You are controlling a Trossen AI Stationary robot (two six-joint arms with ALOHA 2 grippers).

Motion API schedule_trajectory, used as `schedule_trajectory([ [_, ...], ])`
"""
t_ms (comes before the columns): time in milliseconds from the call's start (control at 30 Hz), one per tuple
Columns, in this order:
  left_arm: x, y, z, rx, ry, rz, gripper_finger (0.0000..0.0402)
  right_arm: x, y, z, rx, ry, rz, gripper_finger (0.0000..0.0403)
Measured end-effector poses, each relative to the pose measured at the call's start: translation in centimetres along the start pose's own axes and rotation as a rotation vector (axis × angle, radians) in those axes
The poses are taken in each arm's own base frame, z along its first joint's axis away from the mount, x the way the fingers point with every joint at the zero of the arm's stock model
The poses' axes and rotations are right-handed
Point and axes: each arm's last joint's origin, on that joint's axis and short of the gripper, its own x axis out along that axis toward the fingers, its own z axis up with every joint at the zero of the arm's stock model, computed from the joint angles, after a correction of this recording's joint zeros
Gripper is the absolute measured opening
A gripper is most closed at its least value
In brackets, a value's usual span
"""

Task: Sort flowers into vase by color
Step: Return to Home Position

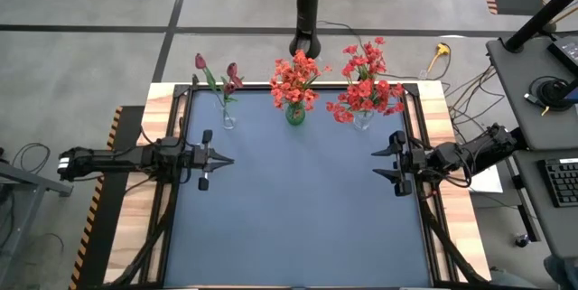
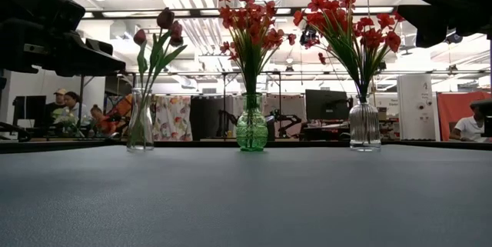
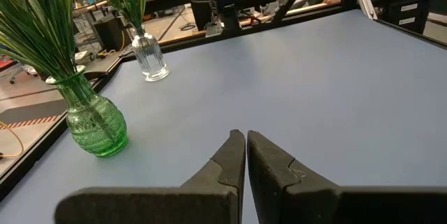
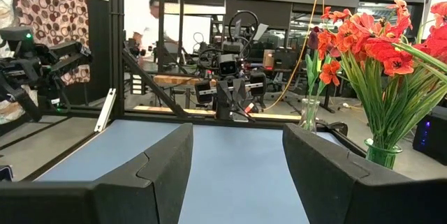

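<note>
- Three vases stand in a row along the far edge of the blue table mat (image 1: pixel 298 218), well apart from each other and all upright.
- The left clear vase (image 1: pixel 228 120) holds the dark maroon tulips (image 1: pixel 200 60), their stems leaning slightly apart.
- The green vase (image 1: pixel 295 114) in the middle holds a bunch of orange-red flowers (image 1: pixel 294 75).
- The right clear vase (image 1: pixel 363 121) holds the red flowers (image 1: pixel 366 80), the fullest bunch of the three.
- The left gripper (image 1: pixel 230 161) hovers over the left side of the mat, nearer than the vases, its fingers (image 3: pixel 234 151) pressed together with nothing between them.
- The right gripper (image 1: pixel 374 164) hovers over the right side, facing the left one across the bare middle of the mat, its fingers (image 4: pixel 150 172) half open and empty.
- Neither gripper touches a vase or a flower.
- Behind the table, a few people (image 2: pixel 65 107) sit at desks in the room.
</note>
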Motion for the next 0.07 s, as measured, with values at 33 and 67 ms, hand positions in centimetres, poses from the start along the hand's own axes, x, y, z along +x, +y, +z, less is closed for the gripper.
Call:
schedule_trajectory([
  [33, 0.00, 0.00, 0.00, 0.000, 0.000, 0.000, 0.0000, 0.00, 0.00, 0.00, 0.000, 0.000, 0.000, 0.0215],
  [67, 0.00, 0.00, 0.00, 0.000, 0.000, 0.000, 0.0000, 0.00, 0.00, 0.00, 0.000, 0.000, 0.000, 0.0215],
])
